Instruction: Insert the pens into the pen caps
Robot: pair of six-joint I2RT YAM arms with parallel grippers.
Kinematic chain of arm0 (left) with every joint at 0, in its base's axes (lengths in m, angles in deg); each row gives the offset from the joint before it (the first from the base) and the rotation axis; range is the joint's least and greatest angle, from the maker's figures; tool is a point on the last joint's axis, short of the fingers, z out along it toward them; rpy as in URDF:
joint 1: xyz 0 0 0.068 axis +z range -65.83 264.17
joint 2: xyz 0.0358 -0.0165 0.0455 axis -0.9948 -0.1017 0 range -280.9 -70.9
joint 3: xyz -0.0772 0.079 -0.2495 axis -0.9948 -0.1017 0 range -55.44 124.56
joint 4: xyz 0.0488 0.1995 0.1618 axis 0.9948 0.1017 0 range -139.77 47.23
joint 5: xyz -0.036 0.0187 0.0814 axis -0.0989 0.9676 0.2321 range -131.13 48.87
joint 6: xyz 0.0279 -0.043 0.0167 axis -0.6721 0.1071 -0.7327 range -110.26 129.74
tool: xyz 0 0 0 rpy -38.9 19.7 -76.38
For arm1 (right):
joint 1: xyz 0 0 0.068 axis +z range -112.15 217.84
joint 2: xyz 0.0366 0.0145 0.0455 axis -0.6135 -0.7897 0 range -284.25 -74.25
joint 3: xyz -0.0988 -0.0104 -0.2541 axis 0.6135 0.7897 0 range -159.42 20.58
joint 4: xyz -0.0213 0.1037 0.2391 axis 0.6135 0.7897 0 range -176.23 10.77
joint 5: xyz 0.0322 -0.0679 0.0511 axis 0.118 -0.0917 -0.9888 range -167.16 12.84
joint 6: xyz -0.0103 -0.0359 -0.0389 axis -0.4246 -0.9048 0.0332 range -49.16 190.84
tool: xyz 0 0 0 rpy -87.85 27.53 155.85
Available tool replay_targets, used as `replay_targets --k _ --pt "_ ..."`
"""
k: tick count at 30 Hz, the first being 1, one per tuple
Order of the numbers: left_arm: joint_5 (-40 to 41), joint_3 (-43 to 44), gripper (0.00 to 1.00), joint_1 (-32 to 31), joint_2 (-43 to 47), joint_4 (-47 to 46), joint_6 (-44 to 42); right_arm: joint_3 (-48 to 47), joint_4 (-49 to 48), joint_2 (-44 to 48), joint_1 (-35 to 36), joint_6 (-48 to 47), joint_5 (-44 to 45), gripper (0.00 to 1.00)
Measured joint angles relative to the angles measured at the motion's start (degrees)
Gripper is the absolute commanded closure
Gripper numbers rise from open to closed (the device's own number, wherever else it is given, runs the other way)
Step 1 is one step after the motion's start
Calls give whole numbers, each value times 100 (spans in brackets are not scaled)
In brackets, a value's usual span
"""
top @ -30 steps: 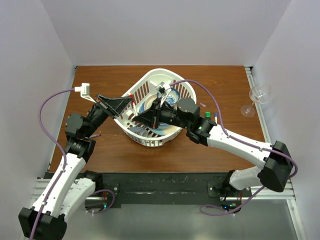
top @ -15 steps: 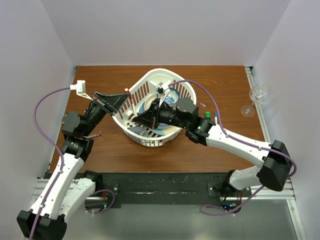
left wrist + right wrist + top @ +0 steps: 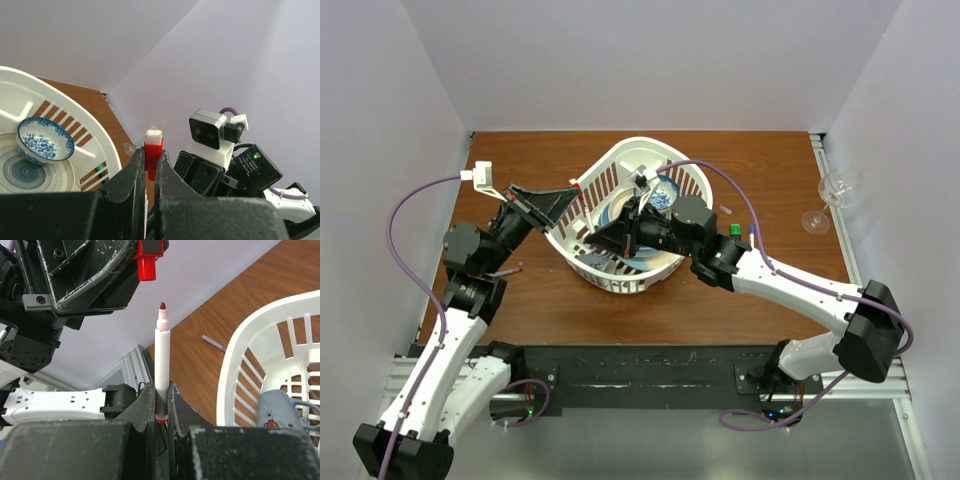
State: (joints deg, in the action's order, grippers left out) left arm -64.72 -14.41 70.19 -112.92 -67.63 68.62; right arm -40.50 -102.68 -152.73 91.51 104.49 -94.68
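i found the bowl (image 3: 45, 145) inside the basket (image 3: 650, 143), resting on the plate (image 3: 27, 175); the wine glass (image 3: 835, 190) stood well to the basket's right, a loose pen (image 3: 214, 343) on the table (image 3: 540, 300) to its left.

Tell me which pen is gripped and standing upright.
The white pen with the red tip, clamped upright in the right gripper. The purple pen, by contrast, lies flat on the table with nothing holding it.

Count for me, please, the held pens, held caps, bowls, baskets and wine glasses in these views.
Held pens: 1
Held caps: 1
Bowls: 1
Baskets: 1
Wine glasses: 1
Total: 5
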Motion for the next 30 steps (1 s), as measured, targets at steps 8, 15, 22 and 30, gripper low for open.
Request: replay_targets --k 8,15,22,30 --pt "-7 0 100 0 26 0 -2 0 4 0 0 0 0 100" --pt "-20 -2 100 0 26 -2 -17 -9 7 0 0 9 0 100" --pt "-22 -24 100 -4 26 -2 -109 -11 7 -7 0 26 0 100" --pt "-26 -68 100 -4 -35 -2 -142 -101 11 -103 -2 31 -2 100"
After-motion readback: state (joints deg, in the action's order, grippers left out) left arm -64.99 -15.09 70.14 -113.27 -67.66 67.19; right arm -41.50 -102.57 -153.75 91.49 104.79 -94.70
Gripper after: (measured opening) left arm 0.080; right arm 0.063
